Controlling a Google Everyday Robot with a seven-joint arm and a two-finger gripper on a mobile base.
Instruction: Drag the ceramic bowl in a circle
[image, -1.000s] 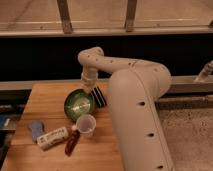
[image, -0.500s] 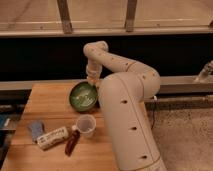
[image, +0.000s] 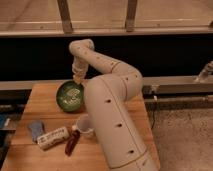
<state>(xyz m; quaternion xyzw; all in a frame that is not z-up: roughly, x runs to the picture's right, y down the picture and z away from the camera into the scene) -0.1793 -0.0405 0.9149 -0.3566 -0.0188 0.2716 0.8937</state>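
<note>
The ceramic bowl (image: 69, 96), glossy green inside with a dark rim, sits on the far part of the wooden table (image: 47, 112). My gripper (image: 78, 79) reaches down at the bowl's far right rim and is shut on that rim. The white arm curves up from the rim, back down and across the right half of the table, hiding what lies there. A smaller translucent cup (image: 83, 125) stands nearer the front, partly behind the arm.
A blue object (image: 36, 130), a white packet (image: 52, 137) and a dark red item (image: 72, 142) lie at the front left of the table. A dark wall and metal rail run behind the table. The floor lies to the right.
The bowl first slid right and slightly away, then moved left across the table with the gripper. The arm has swung and now covers more of the table's middle.
</note>
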